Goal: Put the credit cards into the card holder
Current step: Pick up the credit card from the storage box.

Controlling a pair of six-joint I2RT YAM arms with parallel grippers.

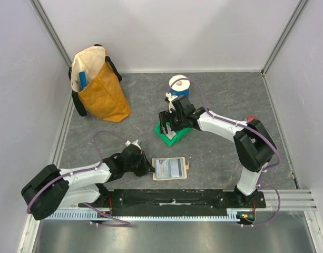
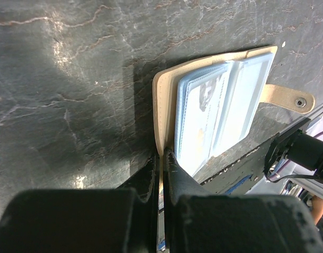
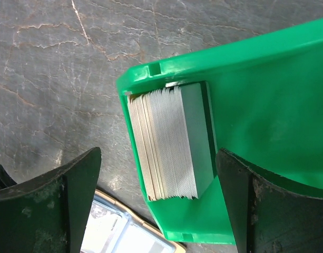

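The tan card holder [image 1: 170, 168] lies open on the table near the front edge, its clear pockets [image 2: 219, 110] facing up and its closing tab [image 2: 287, 98] pointing right. My left gripper [image 1: 149, 169] [image 2: 162, 154] is shut on the left edge of the holder's tan cover. A tight stack of pale credit cards [image 3: 169, 142] stands on edge in a green bin [image 3: 256, 95] [image 1: 164, 138]. Above that bin my right gripper [image 1: 174, 122] [image 3: 158, 153] hangs open, one finger on each side of the stack, touching nothing. A corner of the card holder [image 3: 124, 234] shows below the bin.
A yellow and cream tote bag [image 1: 98, 84] stands at the back left. Just behind the green bin sits a white roll on a blue base [image 1: 179, 84]. A small red item [image 1: 251, 118] lies by the right arm. Walls close in on three sides.
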